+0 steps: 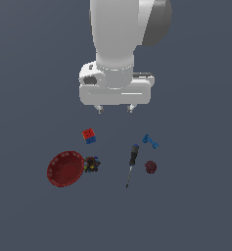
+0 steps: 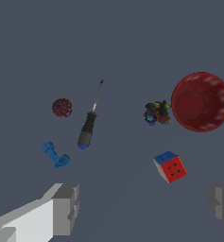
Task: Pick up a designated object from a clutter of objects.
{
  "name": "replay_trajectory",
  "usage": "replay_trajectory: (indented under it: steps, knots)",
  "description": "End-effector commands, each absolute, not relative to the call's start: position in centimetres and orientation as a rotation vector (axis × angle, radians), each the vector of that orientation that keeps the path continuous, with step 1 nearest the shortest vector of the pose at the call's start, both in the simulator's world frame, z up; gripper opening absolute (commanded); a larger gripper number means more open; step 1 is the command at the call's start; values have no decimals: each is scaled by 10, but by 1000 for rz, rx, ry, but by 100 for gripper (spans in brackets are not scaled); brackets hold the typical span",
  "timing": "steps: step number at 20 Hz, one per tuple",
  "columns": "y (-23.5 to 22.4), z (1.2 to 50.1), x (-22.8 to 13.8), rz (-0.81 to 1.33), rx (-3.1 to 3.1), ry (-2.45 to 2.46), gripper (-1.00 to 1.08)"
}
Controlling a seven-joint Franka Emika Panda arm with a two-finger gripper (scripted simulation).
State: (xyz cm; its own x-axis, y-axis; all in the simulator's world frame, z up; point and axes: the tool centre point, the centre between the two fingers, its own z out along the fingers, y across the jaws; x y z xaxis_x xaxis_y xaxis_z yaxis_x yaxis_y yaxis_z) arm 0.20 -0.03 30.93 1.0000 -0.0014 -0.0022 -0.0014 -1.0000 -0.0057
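The gripper [image 1: 115, 109] is hanging above the floor with its fingers spread wide and nothing between them; in the wrist view the two pads [image 2: 66, 208] are sitting far apart at the frame's edges.

Taking the screwdriver [image 1: 131, 164] as the clock's centre in the exterior view, the blue piece [image 1: 150, 141] is lying at about one o'clock, near the handle end but not touching it. It is resting flat on the floor, slanted, with one end looking blockier than the other. The dark-red ball [image 1: 150, 166] is sitting at three o'clock from the screwdriver, just below the blue piece and apart from it.

The red-blue cube [image 1: 89, 136] is standing at about ten o'clock, well apart from the blue piece. The red bowl [image 1: 64, 168] is lying out at nine o'clock, with the multicoloured clump [image 1: 91, 164] sitting right beside its rim; whether they are touching cannot be told.

The screwdriver is pointing its tip toward six o'clock, its black handle toward twelve.
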Motion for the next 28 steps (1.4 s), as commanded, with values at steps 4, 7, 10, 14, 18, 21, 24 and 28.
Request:
replay_trajectory:
  steps: [4,7,10,14,18,21,24,28]
  knots:
    - [1,312,4,-13,-3134,8,100]
    - [3,321,11,-61,-3129,26,100]
    - [4,329,16,-97,-3124,45,100]
    - [4,330,16,-99,-3123,47,100]
    - [8,322,16,-94,-3127,18,100]
    - [15,311,16,-91,-3132,-27,100]
    - [26,293,15,-83,-3137,-95,100]
    - [47,262,11,-70,-3141,-221,100]
